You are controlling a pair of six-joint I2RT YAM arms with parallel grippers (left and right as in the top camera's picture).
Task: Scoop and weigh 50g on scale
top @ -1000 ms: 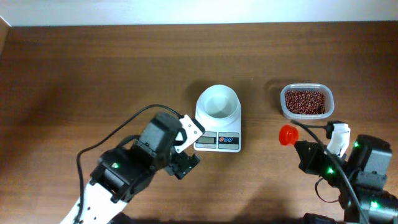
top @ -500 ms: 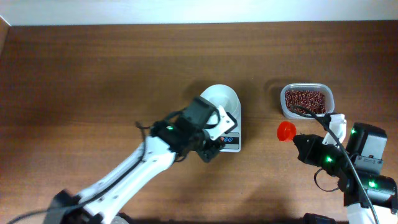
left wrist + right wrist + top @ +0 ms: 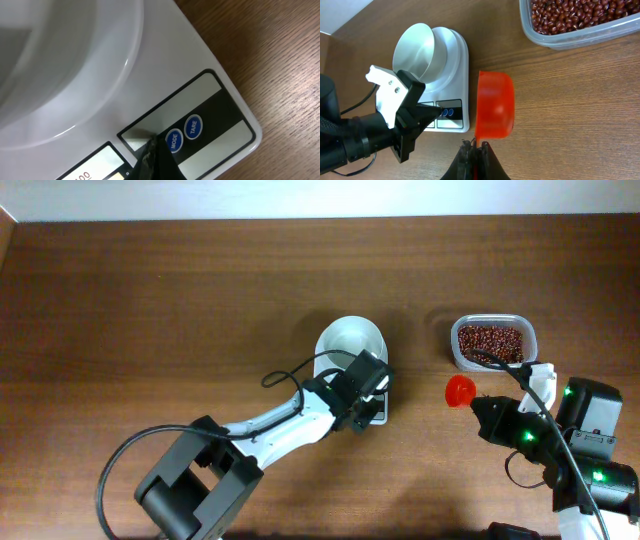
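Note:
The white scale (image 3: 338, 402) stands mid-table with its round white bowl (image 3: 350, 344) empty. My left gripper (image 3: 369, 401) is shut, and its joined fingertips (image 3: 152, 146) rest on the scale's panel just left of the blue MODE button (image 3: 173, 140), beside TARE (image 3: 193, 126). Red-brown beans (image 3: 490, 342) fill a clear tub (image 3: 528, 332) at the right. My right gripper (image 3: 474, 147) is shut on the handle of a red scoop (image 3: 494, 105). The scoop (image 3: 461, 391) hovers between scale and tub, and no beans show in it.
The left arm (image 3: 280, 425) lies diagonally across the table's front toward the scale. In the right wrist view the same arm's white-and-black wrist (image 3: 395, 117) sits at the scale's (image 3: 451, 75) near edge. Bare wood table (image 3: 150, 300) spreads to the left and back.
My left arm has swung right and forward onto the scale's button panel, and its jaws have gone from open to shut. The right gripper with the scoop has dipped slightly.

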